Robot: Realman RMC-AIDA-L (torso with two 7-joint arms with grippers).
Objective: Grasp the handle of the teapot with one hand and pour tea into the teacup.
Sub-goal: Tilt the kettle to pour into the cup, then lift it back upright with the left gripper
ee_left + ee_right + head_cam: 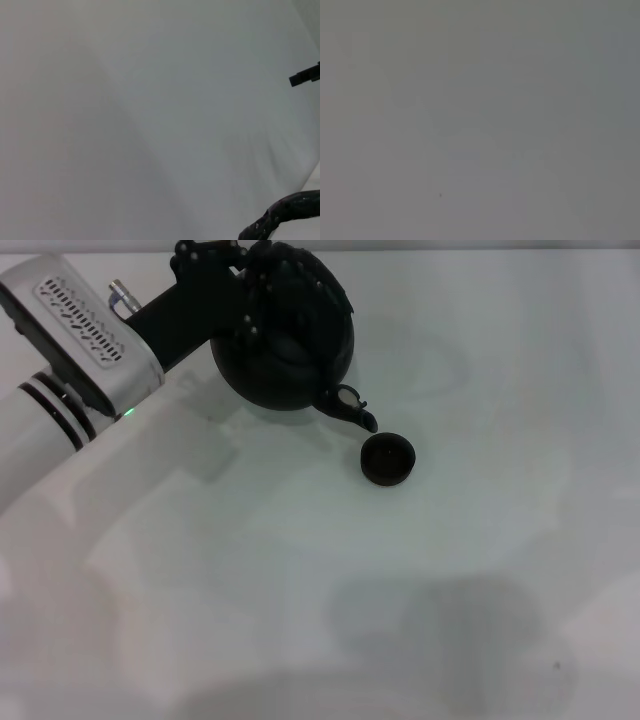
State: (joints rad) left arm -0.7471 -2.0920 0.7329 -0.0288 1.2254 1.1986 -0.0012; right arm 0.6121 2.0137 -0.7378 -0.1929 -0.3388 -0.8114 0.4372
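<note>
White table (pixel 300 590) is bare up front. Left gripper (pixel 262 280) is clamped on handle (pixel 285 265); teapot (pixel 285 350) is tilted, spout just above teacup (pixel 387 459). Tilt should be added slowly, spout kept over cup. Right gripper is not seen.

teapot (pixel 285 350): round, matte black, tilted, spout aimed down at the cup.
handle (pixel 290 275): dark arch; I read it as gripped, partly hidden.
teacup (pixel 387 459): small, black, upright, just below the spout.
</note>
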